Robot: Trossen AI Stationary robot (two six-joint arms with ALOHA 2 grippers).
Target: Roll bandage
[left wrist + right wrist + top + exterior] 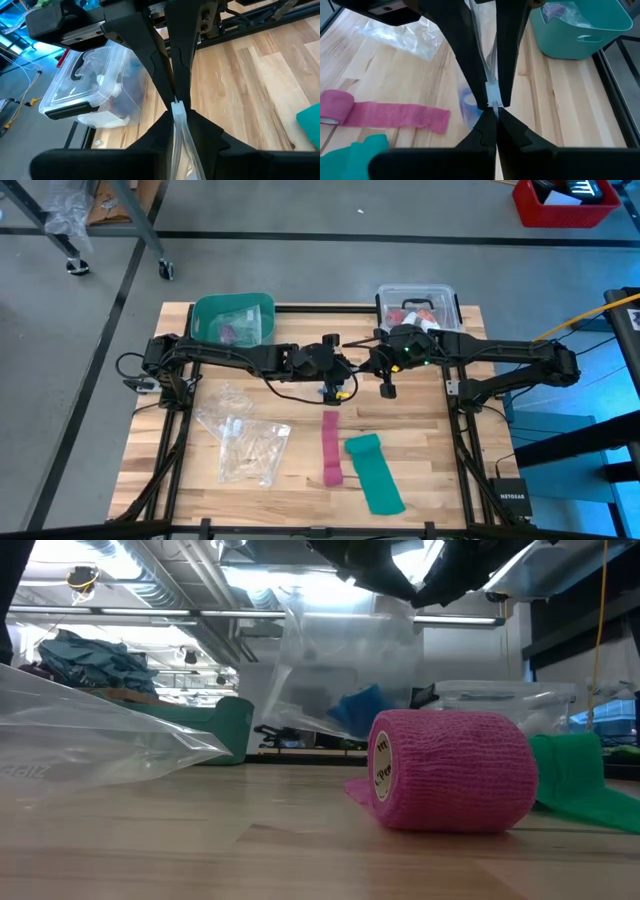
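A small clear plastic bag (345,670) hangs above the middle of the table, held between my two grippers. The blue bandage (357,710) shows inside it as a small blue bundle, and also through the film in the right wrist view (468,102). My left gripper (337,368) and my right gripper (375,365) meet tip to tip, both shut on the bag's top. A pink bandage (331,448), partly rolled, and a teal-green strip (373,472) lie on the table nearer the front. My left gripper pinches the bag's white top strip (178,109) between its two fingers. It comes slanting down from the table's left side. The bag hangs below the fingers, clear of the table. My right gripper pinches the same white top strip (492,96) between its two fingers. It comes slanting down from the table's right side, facing the left gripper. The clear film hangs slack below, with the blue bandage inside it.
A teal bin (233,318) stands at the back left and a clear lidded box (418,305) at the back right. Crumpled clear bags (245,442) lie at the front left. The pink roll (450,770) stands close before the low camera.
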